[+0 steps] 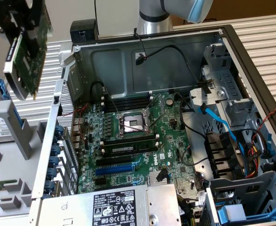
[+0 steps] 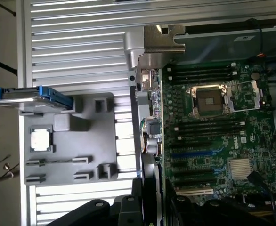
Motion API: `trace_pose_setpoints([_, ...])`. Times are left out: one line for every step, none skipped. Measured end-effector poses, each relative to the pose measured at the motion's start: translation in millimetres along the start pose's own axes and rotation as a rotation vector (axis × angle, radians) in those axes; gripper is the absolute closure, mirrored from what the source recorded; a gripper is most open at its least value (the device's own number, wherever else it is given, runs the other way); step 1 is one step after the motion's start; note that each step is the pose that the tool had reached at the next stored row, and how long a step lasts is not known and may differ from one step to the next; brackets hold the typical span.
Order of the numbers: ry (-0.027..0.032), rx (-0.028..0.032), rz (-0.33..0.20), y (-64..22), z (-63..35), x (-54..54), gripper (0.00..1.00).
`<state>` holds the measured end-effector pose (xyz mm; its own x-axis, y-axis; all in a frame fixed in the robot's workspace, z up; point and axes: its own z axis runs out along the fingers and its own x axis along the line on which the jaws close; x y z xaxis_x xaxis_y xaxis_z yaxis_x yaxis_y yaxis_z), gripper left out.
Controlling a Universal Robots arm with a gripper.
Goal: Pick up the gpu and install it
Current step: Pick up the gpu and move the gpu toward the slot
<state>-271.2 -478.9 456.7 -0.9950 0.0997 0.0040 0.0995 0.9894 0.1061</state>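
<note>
The gpu [image 1: 30, 56] hangs in the air at the exterior view's upper left, outside and above the open computer case [image 1: 109, 61]. It is tilted, showing its green board and silver end bracket. My gripper [image 1: 8, 16] is shut on its upper part. In the wrist view the gpu [image 2: 150, 127] appears edge-on, its silver bracket [image 2: 157, 47] pointing away, with my gripper [image 2: 147, 200] clamped on it. The card lines up just outside the case's side wall, beside the green motherboard [image 2: 213, 141]. The motherboard [image 1: 128, 141] has a blue slot [image 1: 113, 170] near its front.
A grey parts tray [image 2: 67, 141] holding a processor chip [image 2: 40, 140] and a blue-framed hard drive [image 2: 34, 94] lies left of the case. A power supply [image 1: 114, 207] fills the case's front. Black and blue cables [image 1: 213, 117] and a drive cage [image 1: 251, 197] crowd the right side.
</note>
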Motion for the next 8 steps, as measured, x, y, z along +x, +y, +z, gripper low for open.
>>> trace_pose_setpoints([0.0001,-0.0023,0.000,0.2,0.1,-4.5,0.72])
trace_pose_setpoints([0.0003,-0.0038,0.000,0.3,0.0,-9.0,0.72])
trace_pose_setpoints([0.0004,-0.0050,0.000,0.3,0.0,-13.5,0.72])
trace_pose_setpoints([0.0005,-0.0059,0.000,0.2,0.0,-18.3,0.72])
trace_pose_setpoints([0.0006,-0.0064,0.000,-0.1,0.0,-22.8,0.72])
trace_pose_setpoints([0.0008,-0.0065,0.000,-0.5,-0.2,-27.0,0.72])
trace_pose_setpoints([0.0015,-0.0066,0.000,-1.0,-0.2,-28.9,0.72])
trace_pose_setpoints([0.0018,-0.0066,0.000,-1.1,-0.2,-28.9,0.72])
